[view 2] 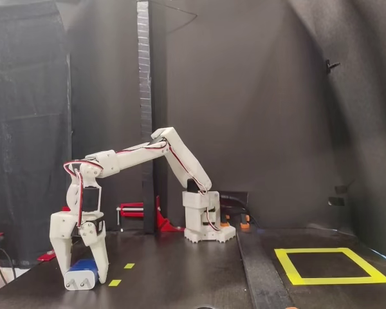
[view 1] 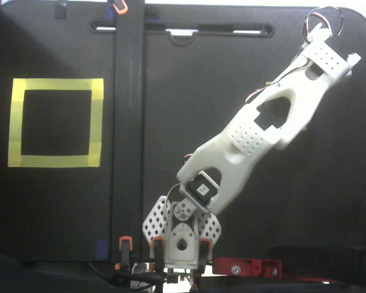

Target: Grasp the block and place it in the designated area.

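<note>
In a fixed view the block [view 2: 85, 264], dark blue on top with a pale lower part, lies on the black table at the far left. My gripper [view 2: 82, 273] points straight down over it, one white finger [view 2: 61, 248] on each side and close against it. The block rests on the table. In a fixed view from above, the white arm [view 1: 262, 128] reaches to the upper right and hides gripper and block. The designated area, a square of wide yellow tape [view 1: 55, 86], lies at the left there and at the right in the side view [view 2: 296, 273].
A black upright post [view 2: 143, 96] stands behind the arm's base [view 2: 202, 222] and a flat dark bar lies on the table between arm and square. Small yellow tape marks [view 2: 114, 282] lie beside the block. A red clamp [view 1: 247, 267] sits near the base.
</note>
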### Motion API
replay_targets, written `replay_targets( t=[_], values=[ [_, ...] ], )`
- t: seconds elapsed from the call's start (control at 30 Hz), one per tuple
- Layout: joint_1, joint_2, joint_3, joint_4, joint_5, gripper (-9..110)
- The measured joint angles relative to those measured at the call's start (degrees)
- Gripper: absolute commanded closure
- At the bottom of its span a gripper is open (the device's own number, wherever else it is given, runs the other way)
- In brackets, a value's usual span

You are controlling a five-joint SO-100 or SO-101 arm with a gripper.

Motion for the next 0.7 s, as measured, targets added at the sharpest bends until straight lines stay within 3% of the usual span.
replay_targets(
  t=[0.37,0.7],
  values=[
    [0.09,-0.18,-0.7,0.79,0.09,81],
    [0.62,-0.18,-7.65,10.63,0.09,81]
  ],
)
